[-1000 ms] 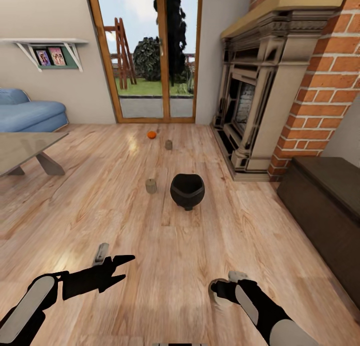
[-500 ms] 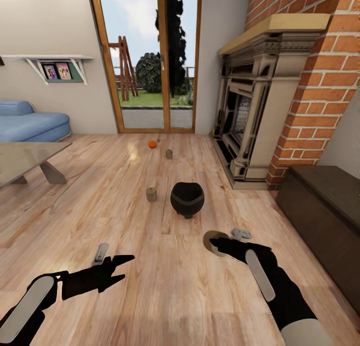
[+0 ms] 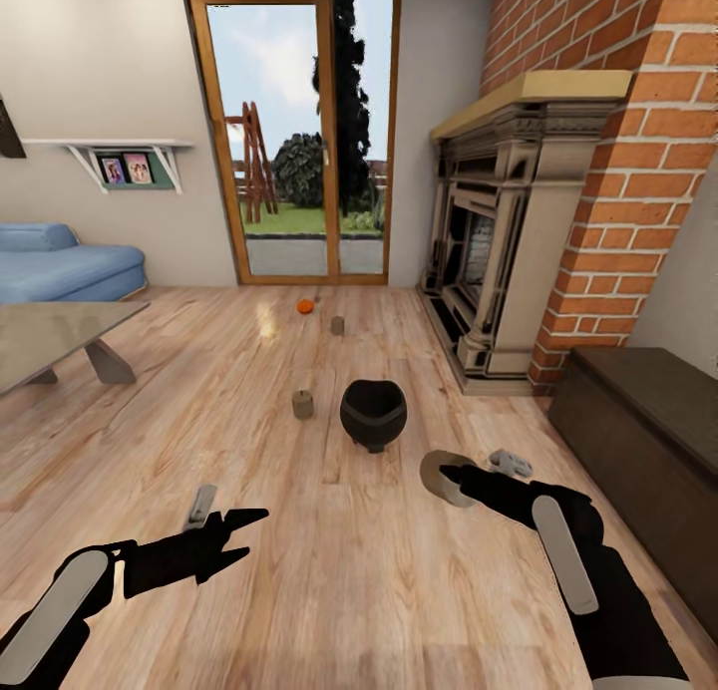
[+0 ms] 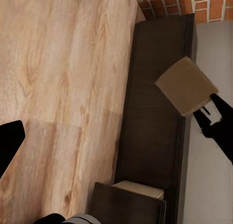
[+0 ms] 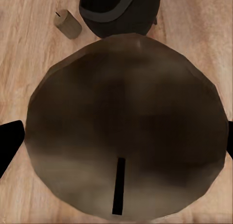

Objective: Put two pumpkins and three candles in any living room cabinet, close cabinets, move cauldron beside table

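The held candle (image 3: 440, 477) sat lower right of centre, gripped in the right gripper (image 3: 469, 476), jaws clamped on it, wick end facing the wrist camera. The cabinet (image 3: 638, 441) lay at the right edge, nearer this arm. The left gripper (image 3: 224, 525) hung spread wide.

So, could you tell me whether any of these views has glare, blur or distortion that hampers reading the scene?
Head view: a bright glare patch on the floor near the pumpkin, and wide-angle bending of the fireplace. Right wrist view: the held candle sits very close to the lens, soft and blurred, hiding much of the floor. Left wrist view: the cabinet reads fairly crisp.
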You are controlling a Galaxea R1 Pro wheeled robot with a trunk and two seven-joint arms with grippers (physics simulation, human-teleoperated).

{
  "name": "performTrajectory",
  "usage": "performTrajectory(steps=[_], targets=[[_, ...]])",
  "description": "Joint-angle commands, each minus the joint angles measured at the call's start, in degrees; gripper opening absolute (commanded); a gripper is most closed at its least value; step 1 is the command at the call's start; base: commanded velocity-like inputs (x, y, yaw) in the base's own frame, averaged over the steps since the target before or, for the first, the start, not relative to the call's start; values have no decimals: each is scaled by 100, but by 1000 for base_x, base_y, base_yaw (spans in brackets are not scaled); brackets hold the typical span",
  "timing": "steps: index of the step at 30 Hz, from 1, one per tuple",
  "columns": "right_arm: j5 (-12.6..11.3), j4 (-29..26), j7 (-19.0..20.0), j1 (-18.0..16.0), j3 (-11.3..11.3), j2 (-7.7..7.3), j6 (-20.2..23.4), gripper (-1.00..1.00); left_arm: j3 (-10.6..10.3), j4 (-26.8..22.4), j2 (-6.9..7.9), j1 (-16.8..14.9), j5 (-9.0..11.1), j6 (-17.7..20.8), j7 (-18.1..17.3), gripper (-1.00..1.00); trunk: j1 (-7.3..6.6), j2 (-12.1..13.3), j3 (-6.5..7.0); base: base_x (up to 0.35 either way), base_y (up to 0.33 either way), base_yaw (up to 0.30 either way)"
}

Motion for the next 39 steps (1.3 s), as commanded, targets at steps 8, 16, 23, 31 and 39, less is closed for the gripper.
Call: performTrajectory(steps=[8, 16, 23, 31, 39], targets=[[-212, -162, -34, -4, -100, 1, 282, -100, -6, -3, 2, -3, 40, 8, 37, 100, -21, 9, 172, 0, 0, 0], [-216, -174, -8, -6, -101, 1, 315, -100, -7, -3, 1, -3, 40, 9, 34, 100, -26, 12, 216, 3, 0, 0], [-216, -169, -6, -6, -93, -1, 312, -100, -7, -3, 1, -3, 40, 10, 39, 100, -26, 12, 216, 241, -64, 0], [-209, -130, -6, -7, -92, 2, 297, -100, -14, -3, 1, -3, 40, 8, 42, 100, -26, 12, 216, 247, -158, 0], [-207, -94, -6, -7, -95, 8, 273, -100, -15, -3, -8, -3, 40, 8, 43, 100, -26, 12, 216, 335, -6, 0]])
